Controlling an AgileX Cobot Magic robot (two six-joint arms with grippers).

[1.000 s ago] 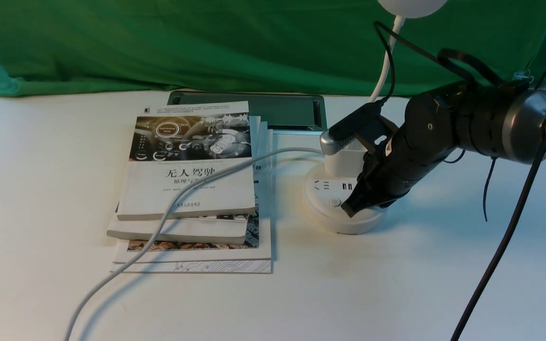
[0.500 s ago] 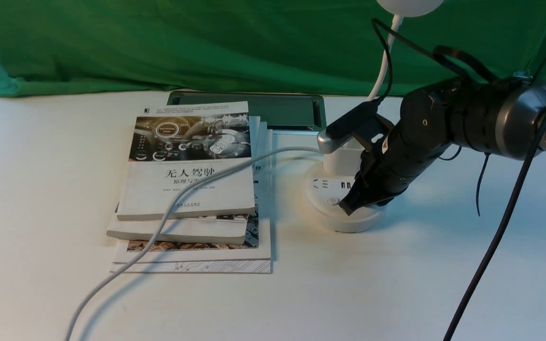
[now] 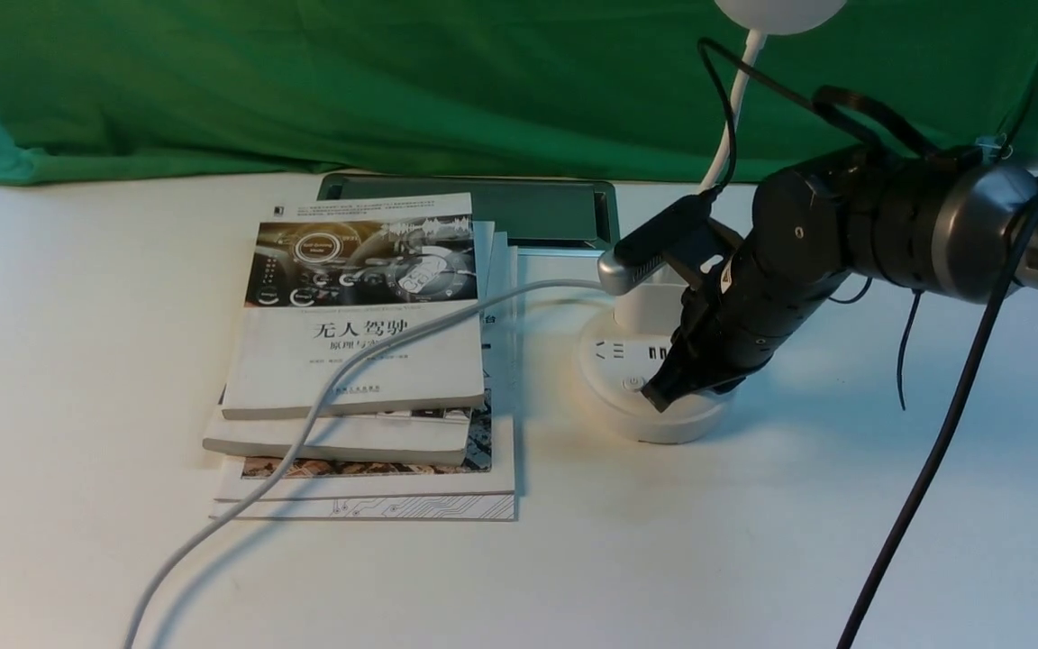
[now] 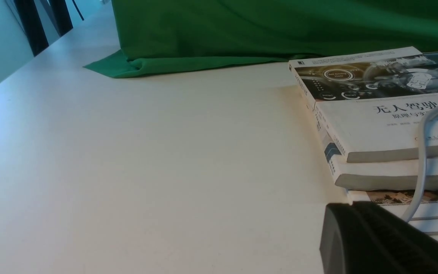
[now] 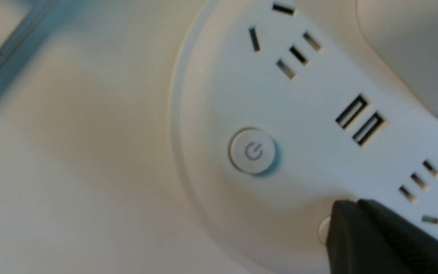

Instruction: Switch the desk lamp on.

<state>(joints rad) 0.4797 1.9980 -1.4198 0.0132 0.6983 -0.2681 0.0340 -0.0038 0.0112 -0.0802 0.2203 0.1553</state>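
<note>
The desk lamp stands right of centre: a white round base point(image 3: 614, 374) with sockets and USB ports, a cup holder point(image 3: 650, 306), a thin neck point(image 3: 735, 117) and a head point(image 3: 780, 11) cut off by the picture's top edge. My right gripper point(image 3: 659, 397) is shut, its tips down on the base's front part. In the right wrist view the base point(image 5: 318, 95) fills the picture, and my right gripper point(image 5: 346, 213) covers most of a small round button point(image 5: 322, 230). The power button point(image 5: 252, 151) lies uncovered beside it. A warm glow lies on the table by the base. My left gripper point(image 4: 350, 207) is shut, low over the table beside the books.
A stack of books point(image 3: 361, 333) lies left of the lamp, with a white cable point(image 3: 303, 433) running across it toward the front edge. A dark green tray point(image 3: 519, 207) sits behind the books. Green cloth point(image 3: 393, 81) covers the back. The right arm's black cables hang at the right.
My right gripper has stayed in place over the lamp base. The warm yellowish glow on the table around the base has not changed.
</note>
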